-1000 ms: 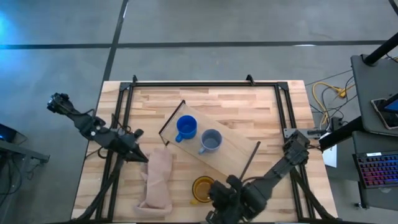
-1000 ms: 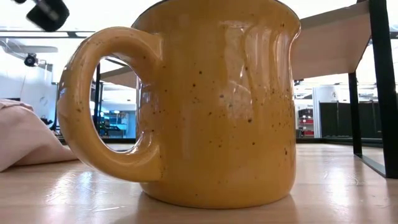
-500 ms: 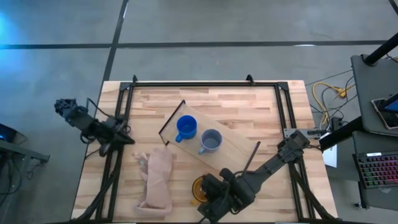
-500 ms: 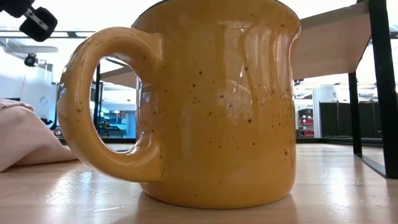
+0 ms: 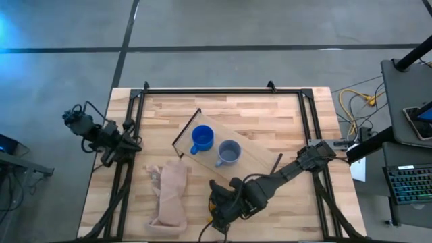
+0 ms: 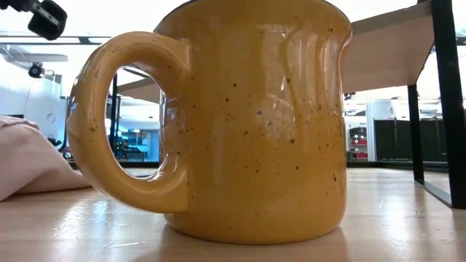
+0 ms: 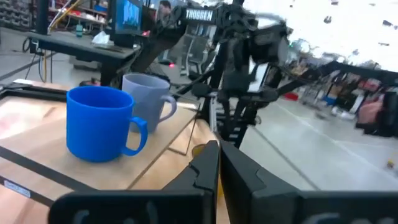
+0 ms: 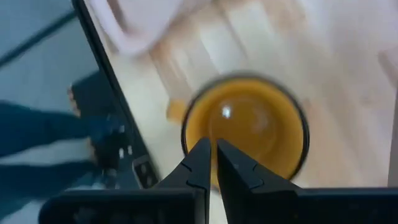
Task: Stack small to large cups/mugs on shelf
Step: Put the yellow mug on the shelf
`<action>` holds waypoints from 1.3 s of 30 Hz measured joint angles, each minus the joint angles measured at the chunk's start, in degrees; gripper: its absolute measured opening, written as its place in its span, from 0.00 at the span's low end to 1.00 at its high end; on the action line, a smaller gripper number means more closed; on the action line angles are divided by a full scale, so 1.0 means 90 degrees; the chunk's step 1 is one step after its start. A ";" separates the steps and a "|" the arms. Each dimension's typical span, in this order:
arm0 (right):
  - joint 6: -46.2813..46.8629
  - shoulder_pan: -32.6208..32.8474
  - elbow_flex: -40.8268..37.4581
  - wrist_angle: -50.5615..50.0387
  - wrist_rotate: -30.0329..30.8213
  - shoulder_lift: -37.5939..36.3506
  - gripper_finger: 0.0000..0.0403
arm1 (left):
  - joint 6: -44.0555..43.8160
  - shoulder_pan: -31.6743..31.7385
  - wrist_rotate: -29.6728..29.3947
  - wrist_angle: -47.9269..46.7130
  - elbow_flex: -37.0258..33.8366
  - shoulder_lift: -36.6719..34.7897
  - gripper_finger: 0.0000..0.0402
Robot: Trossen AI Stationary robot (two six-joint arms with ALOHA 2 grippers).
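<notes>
The yellow-orange mug (image 6: pixel 247 124) stands upright on the table near its near edge, handle toward the cloth. In the high view (image 5: pixel 213 205) my right arm mostly hides it. My right gripper (image 8: pixel 211 163) is shut and hovers above the mug's open mouth (image 8: pixel 249 124), apart from it. The bright blue mug (image 5: pixel 202 138) and the grey-blue mug (image 5: pixel 229 153) stand upright side by side on the light-wood shelf (image 5: pixel 255 160). My left gripper (image 7: pixel 217 169) is shut and empty at the table's left edge (image 5: pixel 129 143).
A pale pink-beige cloth (image 5: pixel 170 196) lies crumpled left of the yellow mug. The shelf lies slantwise across the middle of the table, with black frames at both ends (image 5: pixel 183 132). A black metal frame (image 5: pixel 202 90) runs round the tabletop.
My right gripper has gone toward the table's left edge and now stands over the yellow mug, which has not moved. My left gripper has drawn back from the cloth toward the table's left edge.
</notes>
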 joint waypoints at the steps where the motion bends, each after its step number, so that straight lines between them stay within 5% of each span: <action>1: 0.0129 -0.0006 0.0000 -0.0110 -0.0202 0.0000 0.04 | -0.0030 0.0000 -0.0015 0.0003 0.0002 -0.0013 0.00; 12: 0.0996 0.0529 -0.0007 0.0175 -0.1133 0.0089 0.04 | -0.0035 0.0000 -0.0284 0.0025 0.0007 -0.0019 0.00; 18: 0.1335 0.0719 0.0019 0.0248 -0.0448 -0.0291 0.04 | -0.0197 0.0000 -0.0652 0.0038 0.0007 -0.0020 0.00; 24: 0.0367 0.0760 -0.0024 0.0174 0.0157 0.0053 0.04 | -0.0204 0.0000 -0.0866 0.0027 0.0007 -0.0025 0.00; 32: 0.0468 0.0630 -0.0024 0.0247 -0.0082 0.0406 0.06 | -0.0384 0.0000 -0.0903 -0.0001 0.0007 -0.0025 0.00; 39: 0.0316 0.0591 -0.0024 0.0573 -0.0119 0.0403 0.20 | -0.0382 0.0000 -0.0908 -0.0001 0.0007 0.0013 0.00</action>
